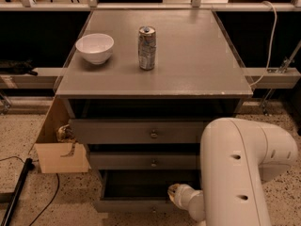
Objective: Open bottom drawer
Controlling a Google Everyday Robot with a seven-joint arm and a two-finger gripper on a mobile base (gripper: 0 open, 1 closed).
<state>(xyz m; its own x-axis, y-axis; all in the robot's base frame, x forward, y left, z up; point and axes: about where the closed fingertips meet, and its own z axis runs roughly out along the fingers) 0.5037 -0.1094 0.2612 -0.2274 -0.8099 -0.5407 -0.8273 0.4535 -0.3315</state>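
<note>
Camera view, looking down on a grey cabinet (pixel 197 74); we list contents top to bottom.

1. Cabinet top: white bowl (pixel 95 47) at left rear, upright drink can (pixel 147 47) just right of it, the two apart. Rest of the surface is bare grey.

2. Top drawer (pixel 117 132): grey flat front, small round knob at centre, sits flush.

3. Mid drawer (pixel 127 161): same finish and knob, narrower in our view, also flush.

4. Bottom drawer (pixel 127 205): lowest of the three, at the frame's bottom edge. Its front stands fwd of the two above, and we see its dark interior from above. Its knob is only just visible at the lower edge.

5. Gripper (pixel 175 193): cream-coloured tip at the end of the white arm (pixel 240 173), which fills the lower right corner. It sits low, over the right part of the bottom drawer's interior, just behind the drawer front and right of its centre line. Whether it touches the drawer we cannot tell. Open/closed state: we cannot tell, since the arm body covers most of it.

6. Misc.: tan box (pixel 61 157) against the cabinet's left side, level w/ the top and mid drawers. Black cable (pixel 16 194) lies on the speckled floor (pixel 19 131) at lower left. White cable (pixel 270 36) hangs at right rear.
</note>
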